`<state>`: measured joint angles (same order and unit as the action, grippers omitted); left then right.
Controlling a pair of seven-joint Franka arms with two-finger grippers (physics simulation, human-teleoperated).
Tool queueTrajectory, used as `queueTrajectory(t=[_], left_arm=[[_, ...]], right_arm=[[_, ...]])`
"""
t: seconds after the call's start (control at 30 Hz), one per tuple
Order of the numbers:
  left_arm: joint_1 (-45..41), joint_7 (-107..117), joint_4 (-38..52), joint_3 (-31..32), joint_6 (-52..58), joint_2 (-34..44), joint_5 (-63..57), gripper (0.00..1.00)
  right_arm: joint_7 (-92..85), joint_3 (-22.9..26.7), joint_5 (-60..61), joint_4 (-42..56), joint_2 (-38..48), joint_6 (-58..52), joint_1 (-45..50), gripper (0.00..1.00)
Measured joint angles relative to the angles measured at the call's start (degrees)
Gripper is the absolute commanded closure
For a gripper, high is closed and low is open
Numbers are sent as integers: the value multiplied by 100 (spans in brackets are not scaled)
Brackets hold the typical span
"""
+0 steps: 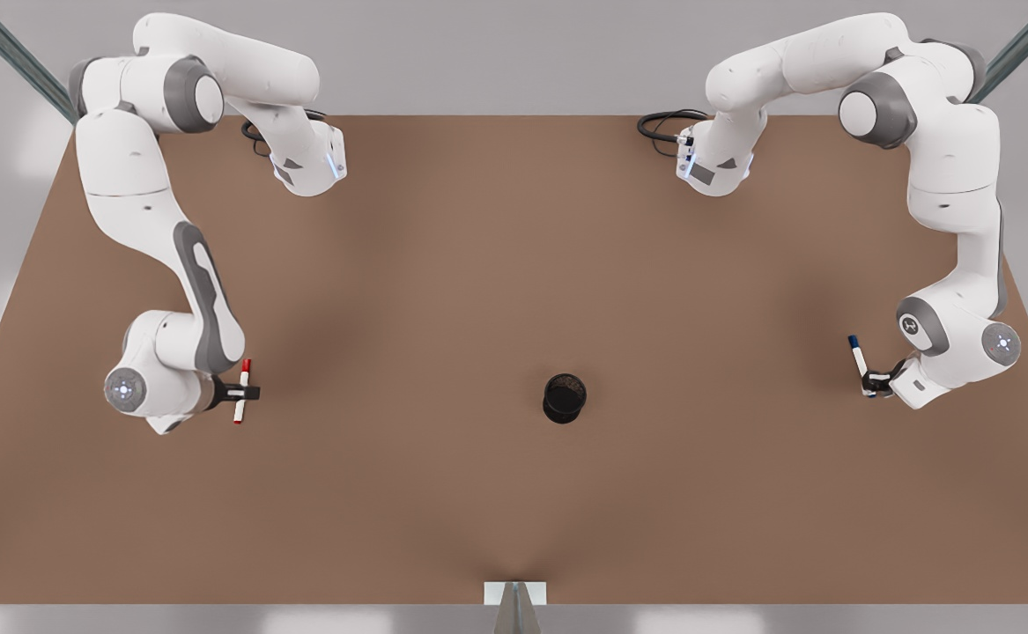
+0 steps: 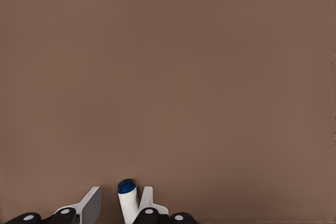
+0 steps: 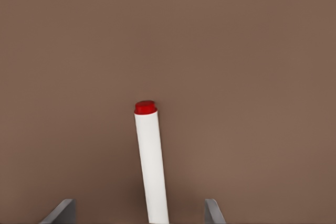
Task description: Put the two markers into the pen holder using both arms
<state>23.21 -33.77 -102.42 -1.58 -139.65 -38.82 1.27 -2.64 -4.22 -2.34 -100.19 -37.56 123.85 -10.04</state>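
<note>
left end effector (image 1: 871,384) not yet clamped around blue marker (image 1: 856,351), front view's right of pen holder (image 1: 564,398) | right end effector (image 1: 240,393) open around red marker (image 1: 241,390), opposite side | both light, stiff, slick (grip mid-barrel)

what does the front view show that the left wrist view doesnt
Front view alone: the black pen holder standing alone mid-table, the red marker in the right claw at the front view's left, and both white arms whole.

Left wrist view alone: a close look at the left claw, where the blue-capped end sits against one finger with a gap to the other.

Both: the blue marker, the left claw around it at the front view's right, and the brown table.
</note>
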Motion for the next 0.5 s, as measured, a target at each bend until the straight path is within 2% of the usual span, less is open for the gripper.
queueTrajectory(t=[0.07, 0.17, 0.3, 0.4, 0.5], left_arm=[[-1, -46, 0, 1, -5, -17, 0, 48], [-1, -106, 0, 0, -9, -25, 0, 51], [-1, -171, 0, 1, -13, -30, -1, 61], [-1, -210, 0, 0, -15, -34, -3, 63], [-1, -227, 0, 1, -24, -35, -19, 73]], right_arm=[[-22, 0, -119, 20, -32, 93, 13, 26], [-49, 0, -213, 20, -96, 182, 38, 29], [-78, -7, -266, 36, -150, 318, 28, 34], [-97, -8, -281, 44, -225, 425, 28, 36], [-114, -8, -279, 48, -277, 523, 31, 47]])
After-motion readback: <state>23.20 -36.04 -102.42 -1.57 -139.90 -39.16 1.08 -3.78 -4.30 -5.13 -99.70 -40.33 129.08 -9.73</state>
